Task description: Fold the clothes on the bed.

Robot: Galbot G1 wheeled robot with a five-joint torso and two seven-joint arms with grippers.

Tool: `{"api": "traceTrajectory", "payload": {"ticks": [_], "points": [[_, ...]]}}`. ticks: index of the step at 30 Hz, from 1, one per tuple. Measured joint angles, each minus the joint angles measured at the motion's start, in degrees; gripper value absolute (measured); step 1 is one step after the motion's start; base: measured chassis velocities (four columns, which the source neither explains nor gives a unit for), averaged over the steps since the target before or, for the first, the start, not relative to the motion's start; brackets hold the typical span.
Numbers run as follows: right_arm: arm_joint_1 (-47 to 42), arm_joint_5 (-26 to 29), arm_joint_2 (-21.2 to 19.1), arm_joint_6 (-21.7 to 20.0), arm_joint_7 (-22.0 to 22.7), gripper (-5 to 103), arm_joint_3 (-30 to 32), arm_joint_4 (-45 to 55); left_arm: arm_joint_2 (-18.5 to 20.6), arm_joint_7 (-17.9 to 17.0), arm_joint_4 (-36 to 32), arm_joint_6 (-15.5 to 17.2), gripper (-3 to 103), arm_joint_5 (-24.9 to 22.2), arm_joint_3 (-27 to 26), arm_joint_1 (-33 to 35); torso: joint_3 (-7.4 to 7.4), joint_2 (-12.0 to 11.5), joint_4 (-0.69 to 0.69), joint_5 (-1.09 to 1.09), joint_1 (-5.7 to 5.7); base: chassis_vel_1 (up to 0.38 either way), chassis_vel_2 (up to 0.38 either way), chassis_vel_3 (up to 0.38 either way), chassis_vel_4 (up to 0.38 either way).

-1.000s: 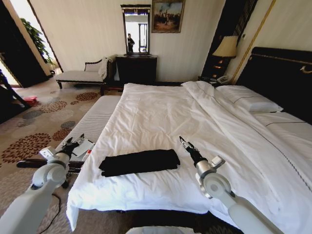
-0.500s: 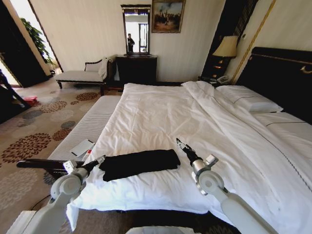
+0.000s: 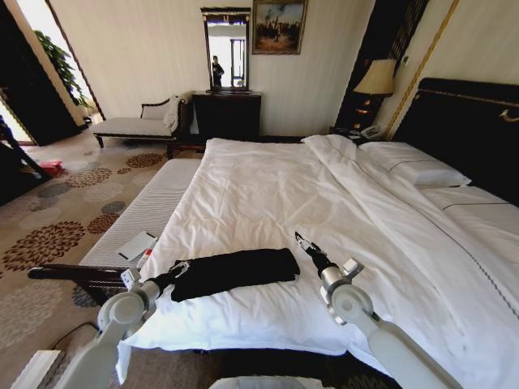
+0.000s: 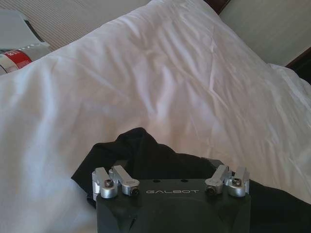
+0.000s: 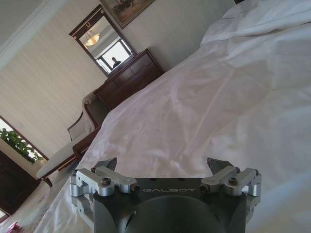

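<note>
- Reaching at the clothes (image 3: 233,271) with my left gripper (image 3: 180,268); its tip sits at the garment's left end, right by the black fabric.
- Left wrist view: clothes (image 4: 146,155) bunch up directly in front of the left gripper (image 4: 171,167), with the fabric rising between the finger mounts. The claw is wide and not gripping yet.
- Clothes: black garment folded into a long band, lying along the near side edge of the bed (image 3: 268,190), closer to the bed's left edge than to its right.
- No lettering visible on the black fabric from any view.
- Right gripper (image 3: 301,241) hovers just off the right end of the band, not touching it, pointing across the bed toward the far wall.
- Right wrist view: right gripper (image 5: 163,167) fingers are spread wide, nothing between them, white duvet (image 5: 204,111) beyond.
- Duvet is lightly wrinkled, and a folded-back strip of it runs diagonally toward the pillows (image 3: 413,166) at the dark headboard (image 3: 470,130).
- Bench (image 3: 150,207) with striped pale top stands along the bed's left edge; a small white item (image 3: 136,245) lies on its near end.
- Dresser (image 3: 225,113) with mirror at the far wall, lamp (image 3: 376,79) near the head corner.
</note>
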Motion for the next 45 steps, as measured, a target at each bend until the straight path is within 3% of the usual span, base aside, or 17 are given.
{"api": "traceTrajectory", "payload": {"ticks": [1,5,7,11,13,14,17,21,23,29,30,33,35,39,42,45], "points": [[0.0,0.0,0.0,0.0,0.0,100,0.0,0.0,0.0,0.0,0.0,0.0,83,0.0,0.0,0.0,0.0,0.0,0.0,0.0,0.0,0.0,0.0,0.0,0.0],[-0.7,-0.2,0.1,0.0,0.0,100,0.5,0.1,0.6,0.4,-1.6,-0.2,61,0.9,-0.4,1.8,0.0,0.0,0.01,0.01,-0.01,0.0,0.0,0.0,0.0],[-0.8,-0.2,0.1,0.0,0.0,100,0.5,0.2,0.6,0.4,-1.9,-0.2,61,1.2,-0.4,2.1,0.0,0.0,0.0,0.01,0.0,0.0,0.0,0.0,0.0],[-1.0,-0.3,0.3,0.0,0.0,100,0.6,0.6,0.5,0.9,-2.0,-0.4,39,3.2,-0.4,3.2,0.0,0.0,0.0,0.0,0.0,0.0,0.0,0.0,0.0],[-1.1,-0.3,0.3,0.0,0.0,100,0.7,0.7,0.5,1.0,-2.1,-0.4,39,3.5,-0.5,3.6,0.0,0.0,0.0,0.0,0.0,0.0,0.0,0.0,0.0],[-1.2,-0.3,0.3,0.0,0.0,100,0.9,0.8,0.5,1.1,-2.4,-0.5,28,3.9,-0.7,4.1,0.0,0.0,0.0,0.0,0.0,0.0,0.0,0.0,0.0],[-1.5,-0.4,0.3,0.1,0.0,100,1.1,0.8,0.5,1.2,-3.1,-0.6,20,4.4,-1.3,4.8,0.0,0.0,0.0,0.0,0.0,0.0,0.0,0.0,0.0],[-2.1,-0.6,0.3,0.2,0.0,100,1.2,0.8,0.6,1.5,-3.9,-1.2,40,5.6,-2.3,5.9,0.0,0.0,0.0,0.0,0.0,0.0,0.0,0.0,0.0],[-2.1,-0.6,0.3,0.2,0.0,100,1.2,0.8,0.6,1.7,-3.8,-1.4,40,6.3,-2.3,6.0,0.0,0.0,0.0,0.0,0.0,0.0,0.0,0.0,0.0],[-2.3,-0.6,0.0,0.3,0.1,100,1.4,1.3,0.1,1.9,-3.0,-1.6,66,7.0,-2.3,5.8,0.0,0.0,0.0,0.0,0.0,0.0,0.0,0.0,0.0],[-2.3,-0.6,0.0,0.3,0.1,100,1.4,1.3,0.1,1.9,-3.0,-1.6,66,7.0,-2.3,5.8,0.0,0.0,0.0,0.0,0.0,0.0,0.0,0.0,0.0],[-2.7,-0.6,-0.3,0.4,0.1,100,1.8,1.5,0.2,1.9,-4.6,-1.6,83,7.4,-2.5,7.4,0.0,0.0,0.0,0.0,0.0,0.0,0.0,0.0,0.0],[-2.7,-0.5,-0.3,0.4,0.1,100,1.9,1.5,0.3,1.8,-5.3,-1.6,83,7.6,-2.7,8.1,0.0,0.0,0.0,0.01,0.0,0.0,0.0,0.0,0.0],[-2.7,-0.5,-0.3,0.5,0.1,100,2.0,1.5,0.2,1.7,-6.7,-1.7,101,7.9,-2.9,8.8,0.0,0.0,0.0,0.0,0.0,0.0,0.0,0.0,0.0],[-2.7,-0.4,-0.2,0.5,0.2,100,2.0,1.5,-0.2,1.7,-6.7,-1.7,98,7.9,-2.4,8.4,0.0,0.0,0.0,0.0,0.0,0.0,0.0,0.0,0.0],[-2.7,-0.4,-0.2,0.5,0.2,100,2.0,1.6,-0.5,1.7,-6.1,-1.7,89,8.3,-1.9,8.0,0.0,0.0,0.0,0.01,0.0,0.0,0.0,0.0,0.0]]}}
